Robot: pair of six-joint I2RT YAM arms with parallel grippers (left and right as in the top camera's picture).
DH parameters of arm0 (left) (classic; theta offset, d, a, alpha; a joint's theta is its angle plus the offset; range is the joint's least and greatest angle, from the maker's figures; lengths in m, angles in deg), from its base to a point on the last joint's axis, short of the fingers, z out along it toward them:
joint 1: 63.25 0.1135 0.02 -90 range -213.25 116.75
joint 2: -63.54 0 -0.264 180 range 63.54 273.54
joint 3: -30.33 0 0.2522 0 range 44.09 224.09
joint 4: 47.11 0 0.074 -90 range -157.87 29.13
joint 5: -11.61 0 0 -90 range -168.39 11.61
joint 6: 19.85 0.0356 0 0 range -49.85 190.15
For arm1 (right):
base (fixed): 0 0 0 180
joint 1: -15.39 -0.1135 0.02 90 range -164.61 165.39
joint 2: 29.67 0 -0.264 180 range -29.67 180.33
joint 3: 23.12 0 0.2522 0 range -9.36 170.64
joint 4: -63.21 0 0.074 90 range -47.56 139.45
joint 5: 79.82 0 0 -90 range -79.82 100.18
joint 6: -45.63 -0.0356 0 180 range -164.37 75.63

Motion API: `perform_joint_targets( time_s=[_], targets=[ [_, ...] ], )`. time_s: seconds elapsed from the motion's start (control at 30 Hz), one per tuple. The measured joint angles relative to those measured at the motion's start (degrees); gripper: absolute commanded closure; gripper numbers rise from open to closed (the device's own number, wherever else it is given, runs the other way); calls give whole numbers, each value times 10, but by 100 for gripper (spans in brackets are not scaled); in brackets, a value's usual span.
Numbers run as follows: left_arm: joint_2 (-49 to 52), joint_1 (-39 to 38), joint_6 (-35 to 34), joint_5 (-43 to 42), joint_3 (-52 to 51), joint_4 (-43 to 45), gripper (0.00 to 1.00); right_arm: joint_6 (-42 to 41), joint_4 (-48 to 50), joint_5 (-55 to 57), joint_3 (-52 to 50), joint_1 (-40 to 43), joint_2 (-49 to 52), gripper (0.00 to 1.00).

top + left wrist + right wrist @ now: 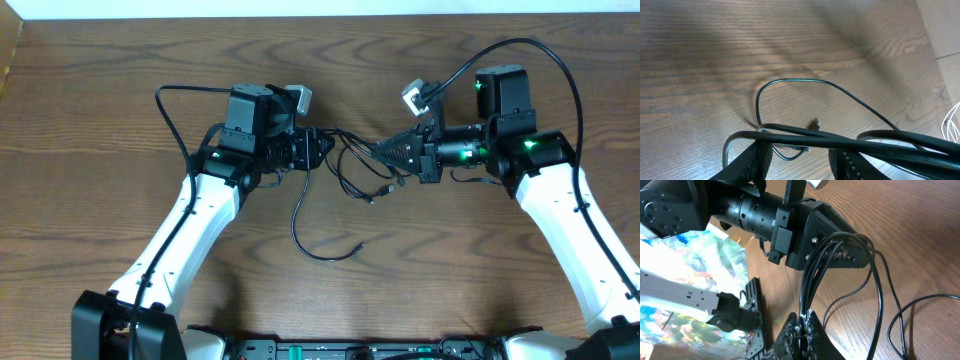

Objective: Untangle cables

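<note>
A bundle of thin black cables [350, 168] stretches between my two grippers at the middle of the table. One loose black loop [308, 238] trails toward the front and ends in a small plug [358, 243]. My left gripper [325, 150] has its jaws apart. In the left wrist view the cables [850, 142] lie across its fingertips [757, 157], with bare wood showing between them at the left gripper [802, 157]. My right gripper [804, 322] is shut on several black strands [809, 282] that run up to the left gripper [850, 255].
Thicker black arm cords arc behind each arm [170, 110] [560, 60]. The table's far edge [320, 18] runs along the top. A thin white cord [951, 122] shows at the right edge of the left wrist view. A black rail [754, 315] borders the table's front.
</note>
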Motion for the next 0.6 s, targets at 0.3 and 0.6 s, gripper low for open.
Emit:
perform_joint_targets(
  time_s=[0.3, 0.6],
  targets=[
    [0, 0, 7, 0, 0, 2, 58, -8, -3, -4, 0, 9, 0, 99],
    [0, 0, 53, 0, 0, 2, 57, -15, -31, -10, 0, 44, 0, 99]
  ],
)
